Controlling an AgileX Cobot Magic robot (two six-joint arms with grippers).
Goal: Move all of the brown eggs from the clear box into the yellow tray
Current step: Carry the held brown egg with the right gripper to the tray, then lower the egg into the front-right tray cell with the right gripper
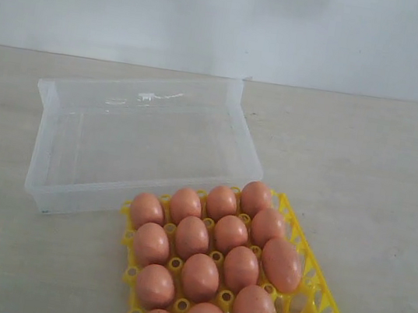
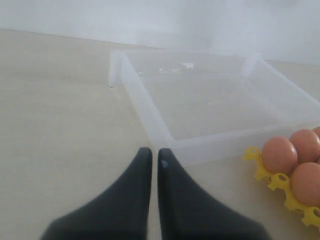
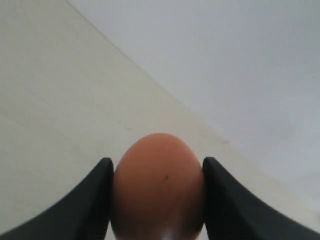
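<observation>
right tool (image 3: 157,165) was clamped on one brown egg (image 3: 158,197), left tool (image 2: 154,155) pinched closed. clear box (image 1: 51,94) sat left of centre, other brown eggs (image 1: 200,276) in the yellow tray (image 1: 325,309), lower middle.

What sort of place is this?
Probably a bare lab or test bench, not a kitchen: a plain beige table, a blank white wall, and a clear box beside a yellow tray of brown eggs.

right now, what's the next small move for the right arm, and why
Probably carry the brown egg held in the right jaws over the one open cup of the yellow tray: the clear box looks empty and every other cup is filled.
</observation>
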